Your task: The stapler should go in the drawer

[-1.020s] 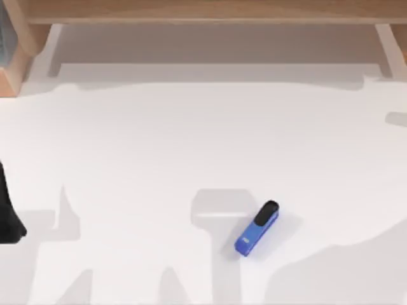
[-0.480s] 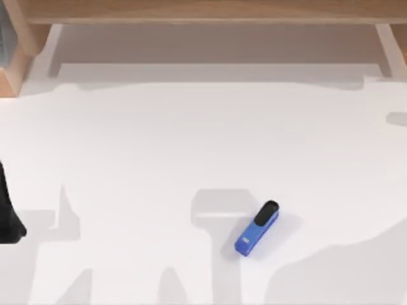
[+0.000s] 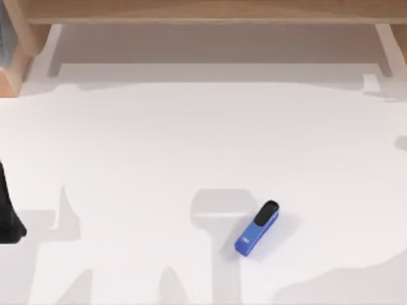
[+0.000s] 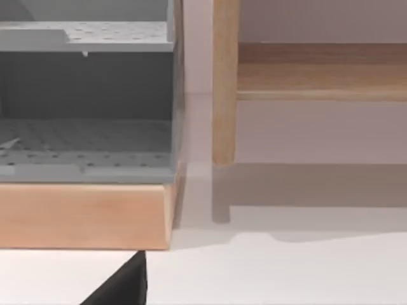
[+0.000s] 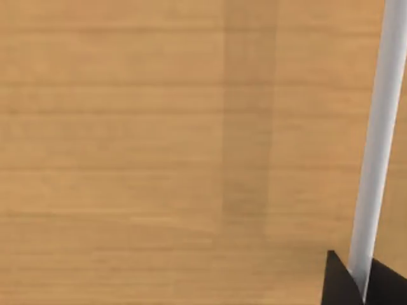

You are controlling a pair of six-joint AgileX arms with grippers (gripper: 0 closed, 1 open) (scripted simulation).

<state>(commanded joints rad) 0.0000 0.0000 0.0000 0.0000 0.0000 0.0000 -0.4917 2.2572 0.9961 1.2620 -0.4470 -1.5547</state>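
Note:
The blue stapler (image 3: 257, 229) lies flat on the white table, right of centre and near the front, its black cap pointing to the back right. No gripper is near it. My left arm (image 3: 7, 216) stands at the table's left edge, and one dark fingertip (image 4: 121, 286) of it shows in the left wrist view. In the right wrist view my right gripper (image 5: 361, 283) is close against a wooden drawer front (image 5: 159, 152). Its two dark fingertips sit on either side of a pale upright handle bar (image 5: 378, 140).
A wooden frame (image 3: 203, 11) with pale legs spans the back of the table. A grey perforated shelf unit (image 4: 86, 101) on a wooden base (image 4: 82, 216) stands at the back left, beside a wooden post (image 4: 224, 82).
The shadows on the right side of the table have shifted towards the right edge and front corner. The stapler and my left arm have not moved.

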